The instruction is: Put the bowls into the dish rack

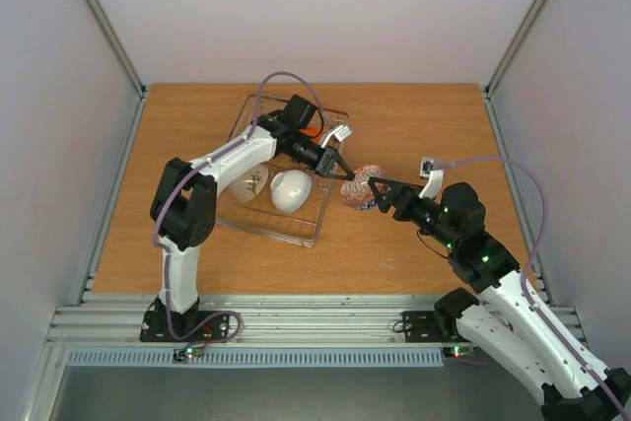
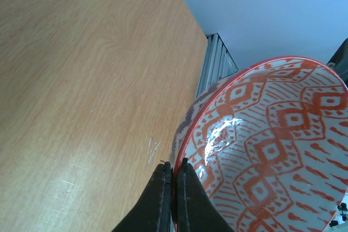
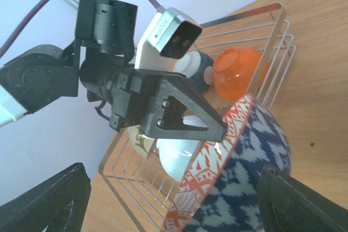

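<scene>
My left gripper (image 1: 347, 175) is shut on the rim of a bowl (image 1: 360, 187) that is red-patterned inside and dark-blue patterned outside. It holds the bowl tilted above the table, just right of the dish rack (image 1: 281, 234). In the left wrist view the pads (image 2: 163, 188) pinch the rim of the bowl (image 2: 272, 134). My right gripper (image 1: 378, 190) is open, its fingers (image 3: 304, 205) wide either side of the bowl (image 3: 244, 188). The rack (image 3: 272, 36) holds a white bowl (image 1: 292, 190), a sprig bowl (image 1: 254, 182), an orange bowl (image 3: 239, 66) and a dark-patterned bowl (image 3: 198, 69).
The wooden table (image 1: 414, 125) is walled by white panels at the back and both sides. A metal rail (image 1: 296, 317) runs along the near edge by the arm bases. The left arm reaches over the rack.
</scene>
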Controlling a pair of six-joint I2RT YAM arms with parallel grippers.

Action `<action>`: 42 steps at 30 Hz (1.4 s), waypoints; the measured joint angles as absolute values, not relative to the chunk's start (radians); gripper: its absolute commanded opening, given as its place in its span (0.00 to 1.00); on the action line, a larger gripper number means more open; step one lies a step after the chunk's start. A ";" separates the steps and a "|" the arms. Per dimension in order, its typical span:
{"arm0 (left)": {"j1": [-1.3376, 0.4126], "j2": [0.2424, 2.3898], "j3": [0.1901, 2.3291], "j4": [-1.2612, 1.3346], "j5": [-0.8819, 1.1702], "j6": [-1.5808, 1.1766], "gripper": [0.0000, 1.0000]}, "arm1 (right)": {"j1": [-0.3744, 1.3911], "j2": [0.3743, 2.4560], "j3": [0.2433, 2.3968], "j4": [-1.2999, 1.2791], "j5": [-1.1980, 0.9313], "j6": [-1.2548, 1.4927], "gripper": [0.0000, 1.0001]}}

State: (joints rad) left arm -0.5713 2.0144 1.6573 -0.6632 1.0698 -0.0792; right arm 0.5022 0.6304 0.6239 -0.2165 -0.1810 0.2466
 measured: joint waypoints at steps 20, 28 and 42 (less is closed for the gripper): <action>-0.544 1.937 1.611 -0.601 1.084 -0.102 0.00 | 0.502 0.630 0.563 -0.202 -0.130 0.297 0.84; -0.538 1.937 1.608 -0.583 1.085 -0.108 0.00 | 0.502 0.647 0.530 -0.123 -0.173 0.329 0.84; -0.531 1.934 1.601 -0.560 1.097 -0.124 0.00 | 0.502 0.696 0.492 -0.006 -0.262 0.428 0.70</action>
